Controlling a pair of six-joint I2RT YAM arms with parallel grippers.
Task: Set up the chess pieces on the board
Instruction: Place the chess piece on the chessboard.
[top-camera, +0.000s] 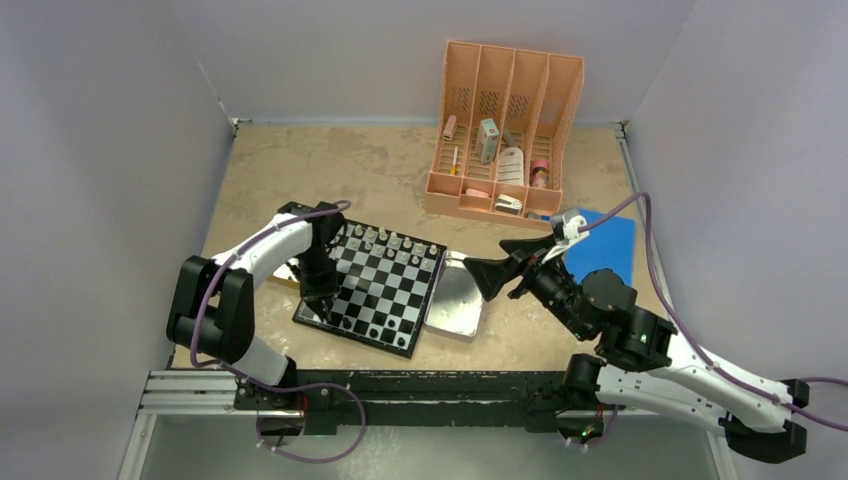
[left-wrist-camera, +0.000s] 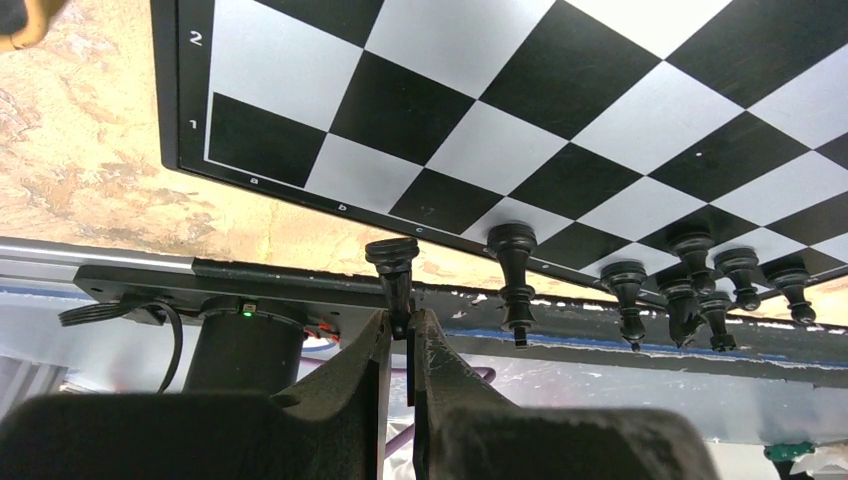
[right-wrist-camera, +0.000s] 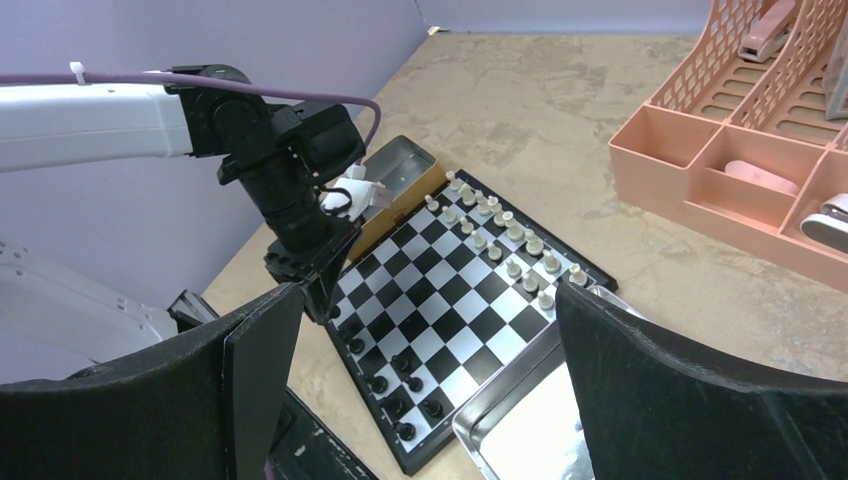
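From above, the left gripper (top-camera: 321, 303) is down at the near left corner of the board (top-camera: 385, 285). White pieces (top-camera: 390, 241) stand in rows on the far side. Black pieces (top-camera: 388, 335) stand along the near edge, to the right of its fingers. The right gripper (top-camera: 503, 262) hangs over a silver tray (top-camera: 455, 305) beside the board.

The left wrist view shows the fingers squeezed tight on one black piece (left-wrist-camera: 393, 262). Only here can you read the board's marks, just past the fingertips: "1", "2" and small "a", "b", "c".

In the right wrist view, the fingers are spread wide and hold nothing. The board lies ahead between them. Only this view shows a tin box (right-wrist-camera: 400, 165) past the board's far left edge.
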